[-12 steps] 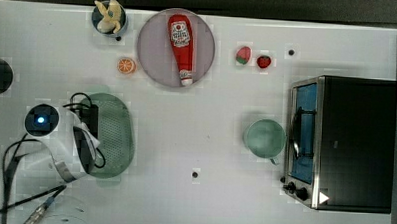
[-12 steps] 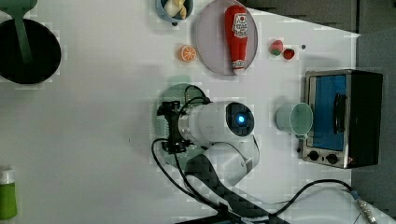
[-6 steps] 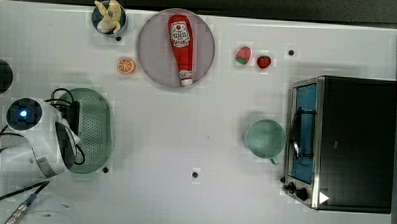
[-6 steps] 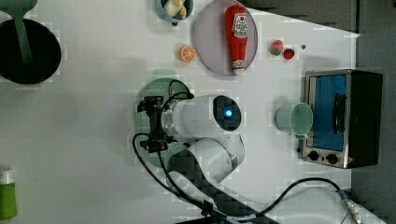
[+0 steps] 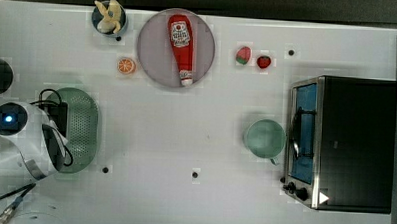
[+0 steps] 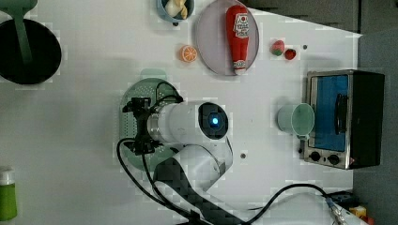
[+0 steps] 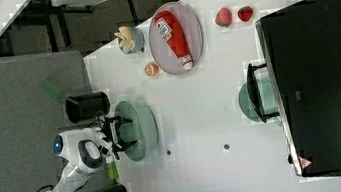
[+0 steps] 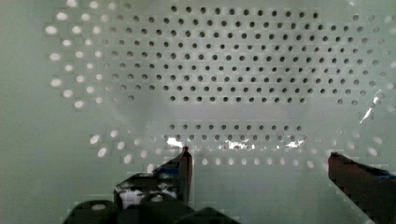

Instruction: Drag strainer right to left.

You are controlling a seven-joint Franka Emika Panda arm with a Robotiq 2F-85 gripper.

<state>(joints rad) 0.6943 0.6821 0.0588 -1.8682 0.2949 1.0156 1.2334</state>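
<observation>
My tool [image 8: 258,156] is spread wide and grasps nothing. Its two fingers [image 8: 183,163] are down inside the strainer [image 5: 81,130] at its side wall. I think they sit inside the bowl so they can push on its wall and slide it along, with no need to pinch.

The strainer lies flat on the tabletop [image 5: 186,131] at the left side of the top view, half under my arm [image 5: 25,141]. In the left view it sits left of the middle, under my tool. It is well apart from the cup [image 5: 263,138] and the oven [image 5: 345,142] on the top view's right. It looks far enough left, so I think the drag is about done.

The plate [image 5: 156,50] with the ketchup [image 5: 180,46] sits at the top, out of the way.
</observation>
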